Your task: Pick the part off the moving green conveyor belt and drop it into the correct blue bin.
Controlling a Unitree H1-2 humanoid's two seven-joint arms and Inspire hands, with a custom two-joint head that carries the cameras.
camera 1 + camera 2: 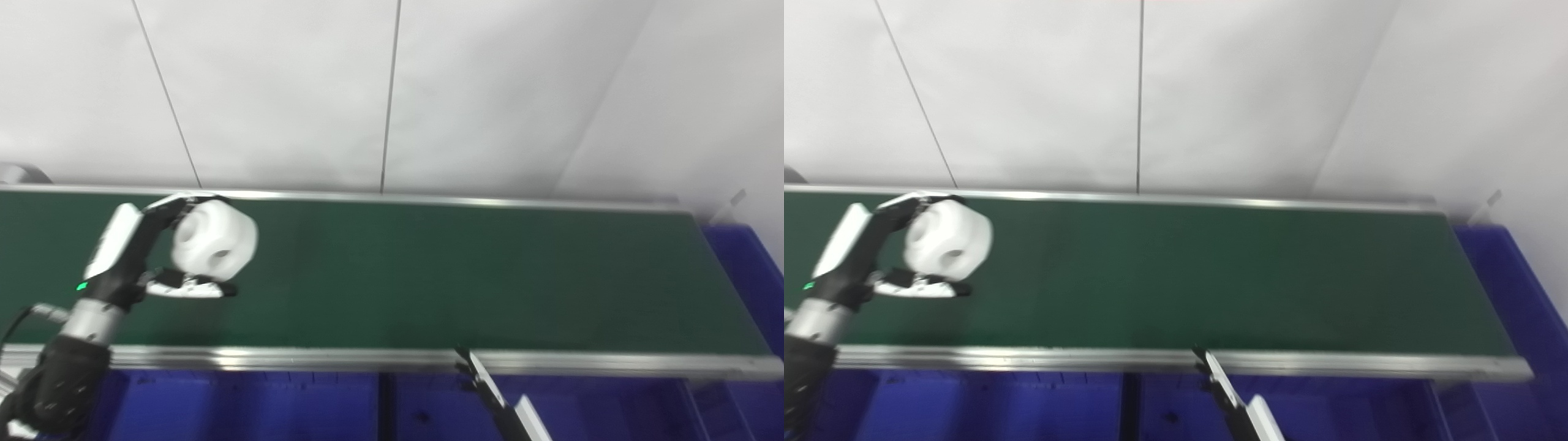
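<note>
Now the left hand [131,245] is over the far left part of the green conveyor belt [429,275], its arm coming up from the bottom left corner of the view. Its fingers [184,201] curl over the top of a white part [213,240], and the thumb [190,286] lies under it, so the part is pinched between them. The part is a chunky, rounded white piece with a round hole in its front face and another recess on its left side. It sits near the belt's far edge, towards the left end; the blur makes it impossible to tell whether it touches the belt or is just clear of it.

The belt runs left to right across the table, with a silver rail [367,360] along its near edge and another along its far edge against the white wall [392,92]. Blue bins [257,407] line the near side below the near rail, with a dark divider between two of them near the middle. Another blue bin [750,263] stands at the right end of the belt.

The right hand [1234,401] shows only at the bottom edge, right of centre, over the near bins: a dark and white tip just reaches the near rail. Little of it is in view, but its fingers are spread.
</note>
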